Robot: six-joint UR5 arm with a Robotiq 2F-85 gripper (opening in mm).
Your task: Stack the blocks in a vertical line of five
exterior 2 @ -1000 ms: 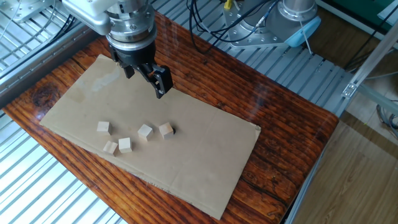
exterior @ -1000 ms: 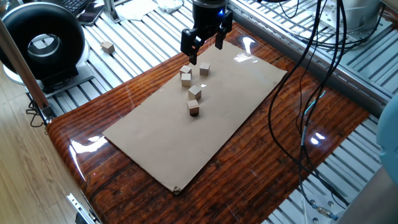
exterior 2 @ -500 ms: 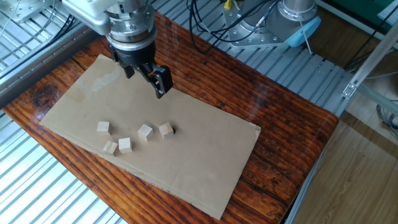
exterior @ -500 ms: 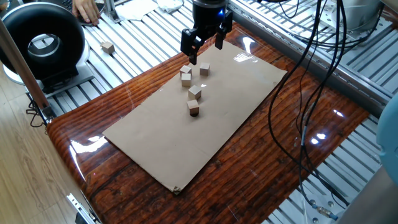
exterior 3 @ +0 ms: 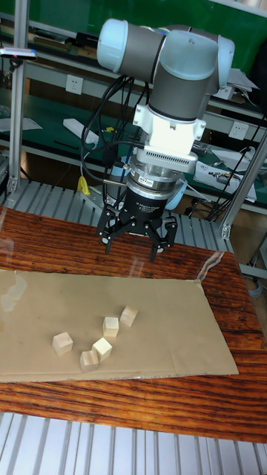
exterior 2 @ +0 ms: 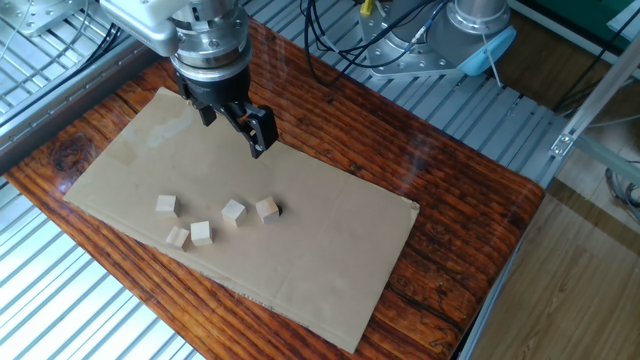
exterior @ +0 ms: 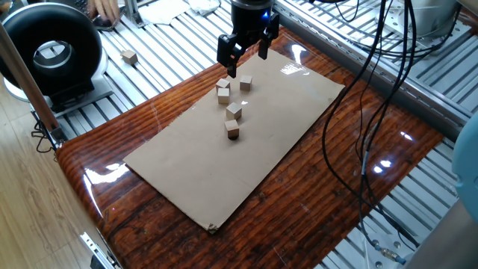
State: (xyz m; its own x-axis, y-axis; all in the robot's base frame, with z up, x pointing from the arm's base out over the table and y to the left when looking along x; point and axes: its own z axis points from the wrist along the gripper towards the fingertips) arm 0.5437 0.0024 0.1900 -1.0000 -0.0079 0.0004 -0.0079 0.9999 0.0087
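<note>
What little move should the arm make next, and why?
Probably shift and lower the open jaws over the nearest block. The jaws hang empty above the cardboard sheet, and all five cubes lie flat there, none stacked yet.

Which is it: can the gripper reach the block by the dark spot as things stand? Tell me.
Probably yes. The gripper hangs open and empty above the cardboard, and that block stands apart from its nearest neighbour, leaving room to close on it.
</note>
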